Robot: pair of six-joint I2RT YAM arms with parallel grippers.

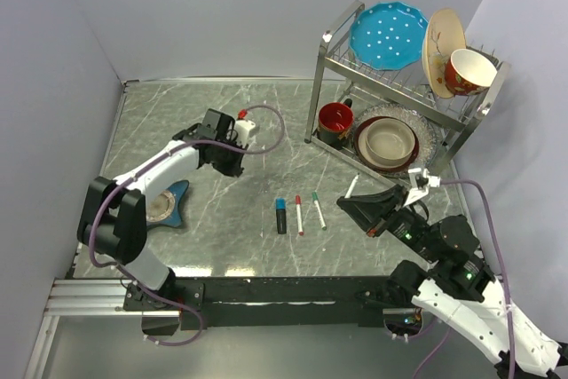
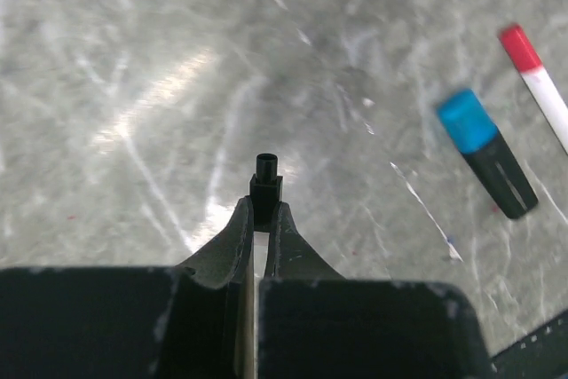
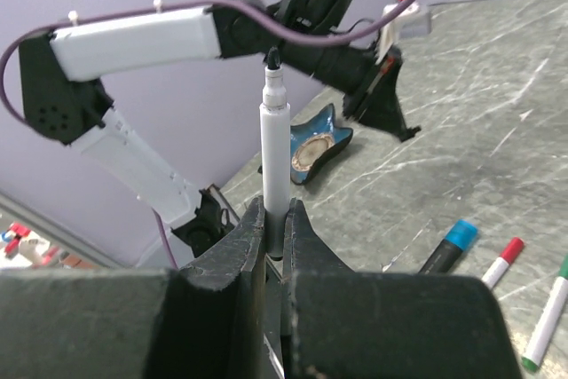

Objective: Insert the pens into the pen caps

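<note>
left claw (image 2: pixel 266 212) clenched on black cap (image 2: pixel 266 182) | right claw (image 3: pixel 275 215) grasping black-tipped pen (image 3: pixel 273 144) | axis upright in wrist view, tip up

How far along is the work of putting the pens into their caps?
Done: three pens lying on the table look capped, the blue pen, the red pen and the green pen. In hand: the right gripper is shut on the white pen, its black tip bare; the left gripper is shut on the black cap. Left: joining these two, which are apart.
</note>
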